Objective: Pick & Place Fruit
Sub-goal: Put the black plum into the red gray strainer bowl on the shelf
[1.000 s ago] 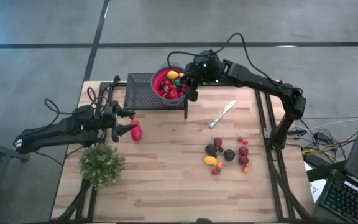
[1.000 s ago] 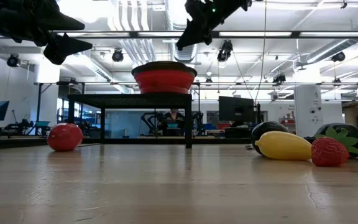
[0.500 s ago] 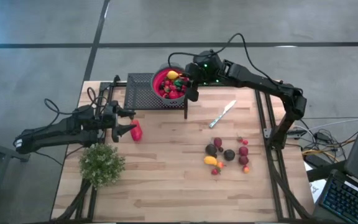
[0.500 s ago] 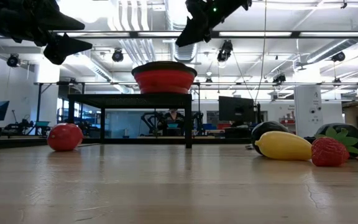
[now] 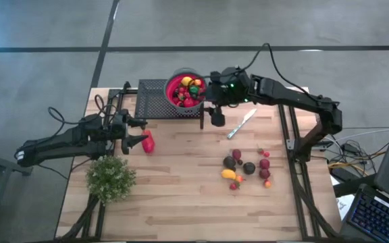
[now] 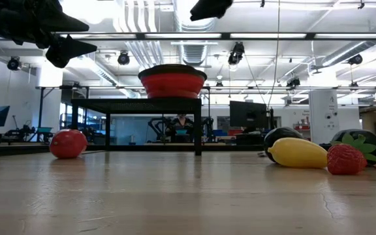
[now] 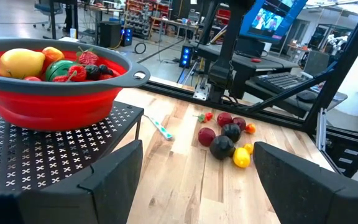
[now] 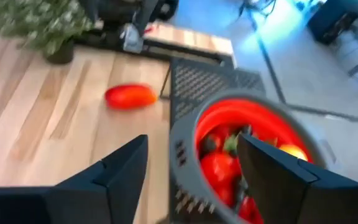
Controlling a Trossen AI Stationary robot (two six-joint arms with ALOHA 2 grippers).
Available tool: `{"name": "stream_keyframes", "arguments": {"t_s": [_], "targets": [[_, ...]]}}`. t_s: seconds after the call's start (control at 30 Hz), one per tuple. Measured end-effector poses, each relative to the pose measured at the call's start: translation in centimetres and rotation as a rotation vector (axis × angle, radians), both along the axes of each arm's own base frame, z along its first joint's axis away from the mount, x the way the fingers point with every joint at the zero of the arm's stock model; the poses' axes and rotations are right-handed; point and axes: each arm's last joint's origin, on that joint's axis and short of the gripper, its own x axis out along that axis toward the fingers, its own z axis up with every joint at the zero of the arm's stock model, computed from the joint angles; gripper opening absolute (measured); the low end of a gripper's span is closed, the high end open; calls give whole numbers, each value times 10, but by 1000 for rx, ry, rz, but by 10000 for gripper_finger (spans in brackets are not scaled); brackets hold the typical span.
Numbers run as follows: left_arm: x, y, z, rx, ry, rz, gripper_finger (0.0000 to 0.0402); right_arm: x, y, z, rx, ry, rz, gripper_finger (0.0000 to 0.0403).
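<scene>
1. My right gripper (image 5: 217,116) hangs above the table just beside the red bowl (image 5: 184,90), on the side toward the silver knife (image 5: 241,124). Its two fingers (image 8: 126,168) stand apart and nothing is between them.
2. The red bowl sits on a black perforated metal stand (image 5: 155,99) at the far edge of the wooden table (image 5: 181,189). It is filled with toy fruit (image 7: 55,62): I see a yellow piece, a green piece, red strawberries and some dark berries.
3. More fruit lies loose on the table in a small cluster (image 5: 247,167) near my right arm's side, well apart from the bowl. There are dark maroon pieces, a yellow piece, an orange one and several small red ones.
4. In the low view, a yellow lemon-like fruit (image 6: 297,153) lies touching a dark one behind it, and a red strawberry (image 6: 346,160) lies just beside it.
5. One larger red fruit (image 5: 148,142) lies alone on the table near my left gripper (image 5: 136,133), between the stand and the bushy green plant (image 5: 111,178).
6. My left gripper waits high over the table beside this red fruit, its fingers (image 7: 114,171) spread wide and holding nothing.
</scene>
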Motion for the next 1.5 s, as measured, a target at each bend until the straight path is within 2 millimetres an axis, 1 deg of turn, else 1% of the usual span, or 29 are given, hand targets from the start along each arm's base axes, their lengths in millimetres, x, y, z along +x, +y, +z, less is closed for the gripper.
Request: {"name": "stream_keyframes", "arguments": {"t_s": [0.13, 0.33, 0.43, 0.7, 0.93, 1.2, 1.5], "targets": [[0, 0, 0, 0, 0, 0, 312, -11, 14, 0, 10, 83, -8, 271], [0, 0, 0, 0, 0, 0, 312, -19, 33, -12, 90, 231, -11, 291], [0, 0, 0, 0, 0, 0, 312, -22, 41, -21, 127, 298, -14, 289], [0, 0, 0, 0, 0, 0, 312, -23, 62, -44, 177, 386, -3, 260], [0, 0, 0, 0, 0, 0, 312, -25, 73, -62, 217, 447, -18, 252], [0, 0, 0, 0, 0, 0, 312, -33, 82, -92, 266, 580, -68, 277], [0, 0, 0, 0, 0, 0, 312, -40, 85, -120, 288, 675, -113, 294]]}}
